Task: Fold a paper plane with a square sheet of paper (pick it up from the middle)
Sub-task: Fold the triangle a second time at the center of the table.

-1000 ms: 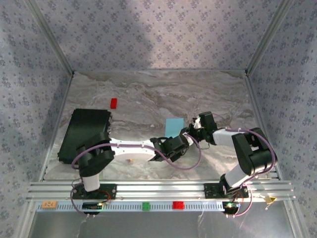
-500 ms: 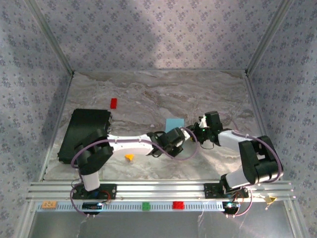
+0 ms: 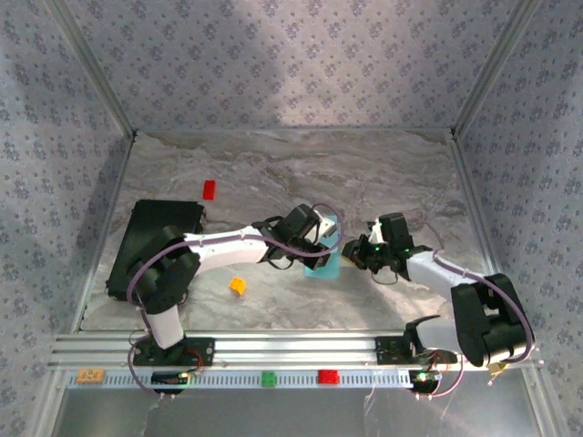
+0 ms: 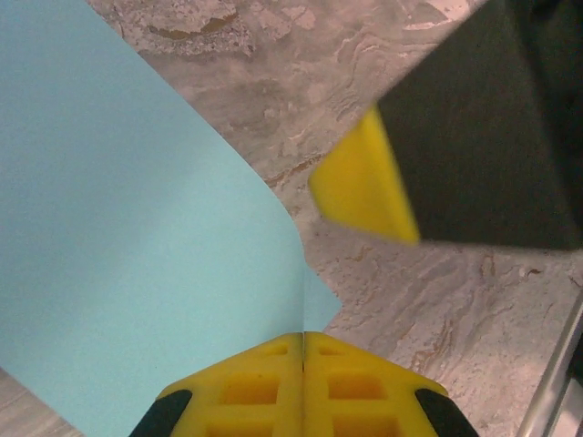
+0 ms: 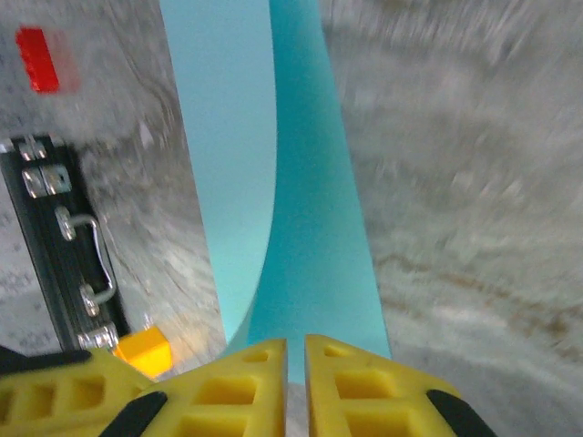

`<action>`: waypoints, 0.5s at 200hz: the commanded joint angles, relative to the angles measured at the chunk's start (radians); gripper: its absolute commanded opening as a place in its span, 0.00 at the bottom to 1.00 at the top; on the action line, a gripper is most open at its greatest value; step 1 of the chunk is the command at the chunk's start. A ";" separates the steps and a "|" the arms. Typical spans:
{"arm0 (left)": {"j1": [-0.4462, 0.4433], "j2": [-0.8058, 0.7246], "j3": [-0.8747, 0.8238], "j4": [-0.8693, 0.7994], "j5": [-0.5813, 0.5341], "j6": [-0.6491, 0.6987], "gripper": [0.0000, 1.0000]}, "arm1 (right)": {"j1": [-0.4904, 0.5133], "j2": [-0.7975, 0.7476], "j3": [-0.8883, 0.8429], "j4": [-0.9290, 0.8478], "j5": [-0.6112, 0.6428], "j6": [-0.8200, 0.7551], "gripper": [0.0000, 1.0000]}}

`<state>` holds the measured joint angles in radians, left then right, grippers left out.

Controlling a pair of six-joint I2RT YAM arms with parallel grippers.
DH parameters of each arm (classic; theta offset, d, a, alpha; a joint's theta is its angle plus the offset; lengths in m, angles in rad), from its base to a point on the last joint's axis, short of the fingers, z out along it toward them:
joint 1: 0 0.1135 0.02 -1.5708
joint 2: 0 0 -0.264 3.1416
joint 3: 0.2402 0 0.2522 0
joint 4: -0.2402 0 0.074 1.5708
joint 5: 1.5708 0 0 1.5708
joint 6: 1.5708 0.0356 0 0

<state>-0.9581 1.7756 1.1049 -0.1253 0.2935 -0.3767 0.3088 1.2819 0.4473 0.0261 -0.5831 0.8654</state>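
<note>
Right wrist: sheet of paper [image 5: 314, 228] lengthwise ahead, pinched by left claw [image 4: 302, 337], right claw [image 5: 294, 344] closing.

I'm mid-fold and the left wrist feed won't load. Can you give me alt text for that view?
The left pincer, its yellow jaws shut, pinches the edge of the light-blue square sheet of paper, which spreads across the left of the view. At upper right, the right pincer's yellow finger, on its black body, sits above the marbled table.
</note>
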 commanded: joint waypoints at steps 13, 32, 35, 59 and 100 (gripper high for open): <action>0.012 0.001 -0.015 0.017 0.047 -0.027 0.00 | 0.078 0.051 -0.012 0.130 0.008 0.061 0.09; 0.016 0.008 -0.019 0.014 0.044 -0.036 0.01 | 0.110 0.089 -0.002 0.190 0.027 0.096 0.07; 0.017 0.008 -0.018 0.013 0.043 -0.038 0.02 | 0.112 0.094 -0.001 0.195 0.031 0.099 0.07; 0.025 0.012 -0.022 0.015 0.040 -0.049 0.05 | 0.114 0.115 -0.001 0.211 0.048 0.114 0.05; 0.031 0.024 -0.015 0.016 0.044 -0.050 0.11 | 0.105 0.123 -0.008 0.219 0.037 0.115 0.05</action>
<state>-0.9344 1.7767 1.0893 -0.1192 0.3153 -0.4191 0.4183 1.3956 0.4435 0.2176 -0.5533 0.9619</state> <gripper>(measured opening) 0.104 0.056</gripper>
